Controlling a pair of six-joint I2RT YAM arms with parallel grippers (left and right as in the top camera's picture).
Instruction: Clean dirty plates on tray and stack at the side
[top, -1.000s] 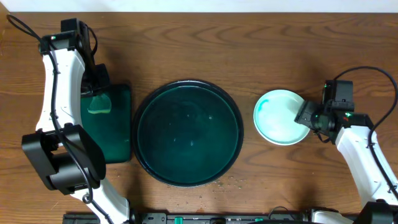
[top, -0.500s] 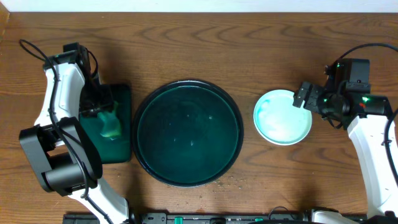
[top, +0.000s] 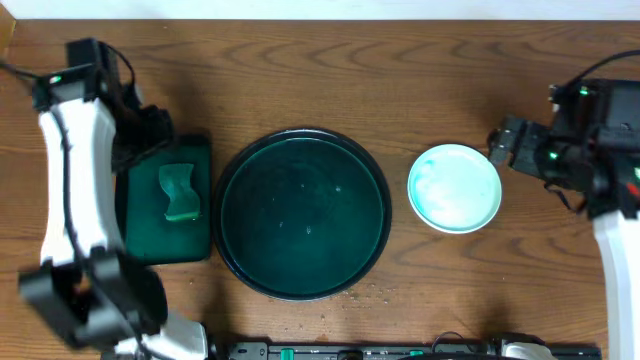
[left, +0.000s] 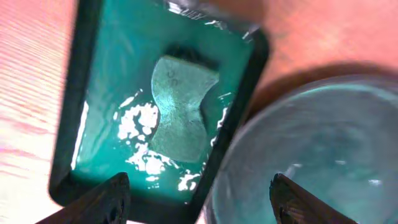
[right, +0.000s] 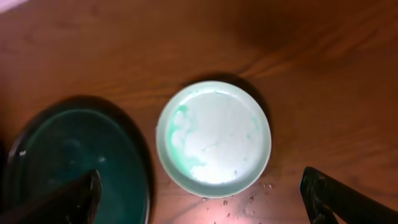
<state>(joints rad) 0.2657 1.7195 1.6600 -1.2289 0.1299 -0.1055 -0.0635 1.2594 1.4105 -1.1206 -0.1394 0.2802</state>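
A white plate (top: 454, 188) with a pale teal rim lies on the wood tabletop to the right of the round dark tray (top: 300, 235); nothing is on the tray. Pale green smears mark the plate (right: 214, 138) on its left part. My right gripper (top: 505, 145) hovers open off the plate's upper right edge. In the right wrist view its jaws (right: 202, 199) stand wide apart above the plate, holding nothing. My left gripper (top: 152, 135) is open above the far end of the small rectangular tray, its jaws (left: 200, 199) empty.
A small rectangular green tray (top: 150, 228) sits left of the round tray, with a green sponge (top: 180, 190) lying in it amid wet, foamy patches (left: 140, 121). Small crumbs or droplets (top: 375, 292) dot the wood by the round tray's front right edge.
The left gripper opened and let the sponge drop into the rectangular tray, then drew back. The right gripper opened fully and pulled away to the right of the plate.
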